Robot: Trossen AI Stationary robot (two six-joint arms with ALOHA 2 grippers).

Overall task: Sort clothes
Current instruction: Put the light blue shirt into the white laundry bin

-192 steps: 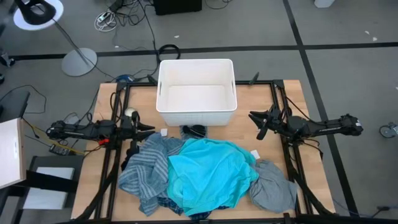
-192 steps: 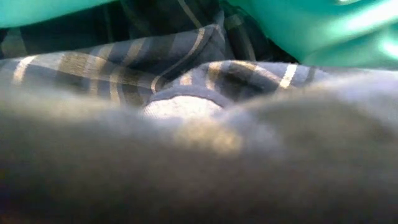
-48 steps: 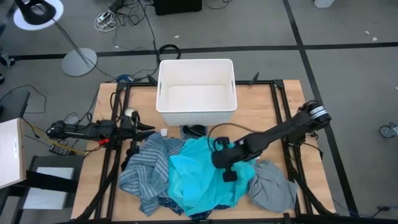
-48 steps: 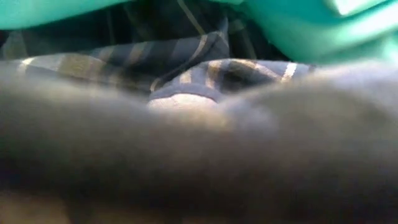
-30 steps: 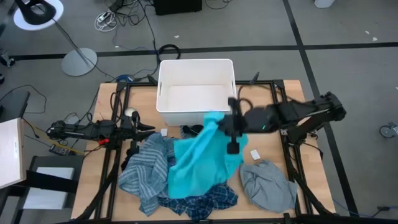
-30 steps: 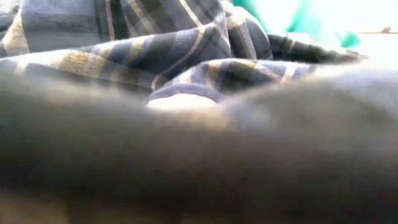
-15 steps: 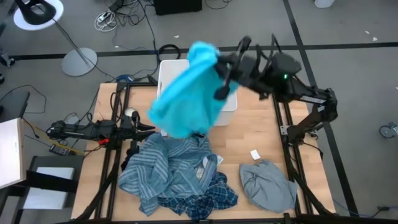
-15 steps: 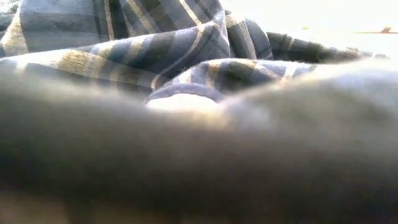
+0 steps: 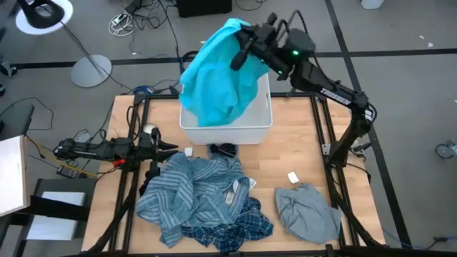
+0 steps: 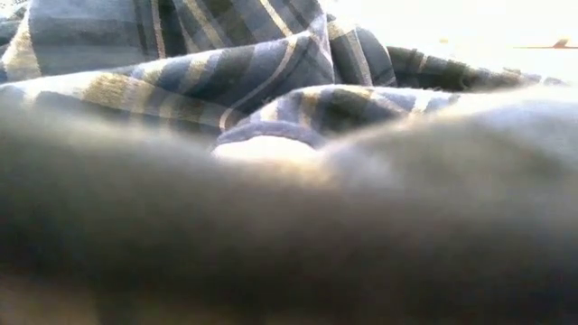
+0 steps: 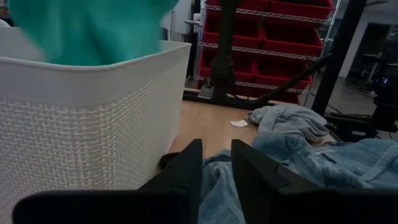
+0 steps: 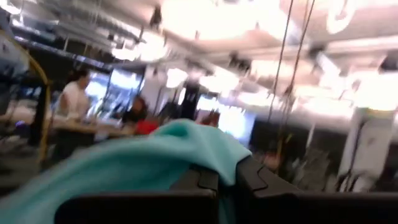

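A turquoise garment (image 9: 214,78) hangs over the white bin (image 9: 263,126) at the table's far side, with my right gripper (image 9: 239,48) shut on its top, high above the bin's far edge. In the left wrist view its lower part (image 11: 87,31) hangs down into the bin (image 11: 93,124). On the near half of the table lie a blue-grey striped garment (image 9: 178,189) on a plaid shirt (image 9: 246,223), and a grey garment (image 9: 307,212) at the right. A dark piece (image 9: 225,150) lies by the bin's front. My left gripper (image 11: 216,165) rests open at the table's left, touching nothing. My right gripper pinches a bunched fold at the turquoise garment's top (image 12: 205,155) between its two fingers. The fingers (image 9: 241,53) slant upward, pointing toward the table's far left. The garment hangs slack below them, lifted clear of the table.
The plaid and striped cloth (image 10: 226,81) fills the low view close up. A small white tag (image 9: 293,176) lies on the bare wood right of the pile. Black frame rails (image 9: 323,135) run along both table sides. People (image 12: 71,99) stand in the room beyond.
My right gripper has swung up and toward the table's far edge, tipping its fingers upward, now shut on the turquoise garment. The garment has come off the pile, lifted clear, and now hangs over the bin. The striped and plaid clothes lie uncovered.
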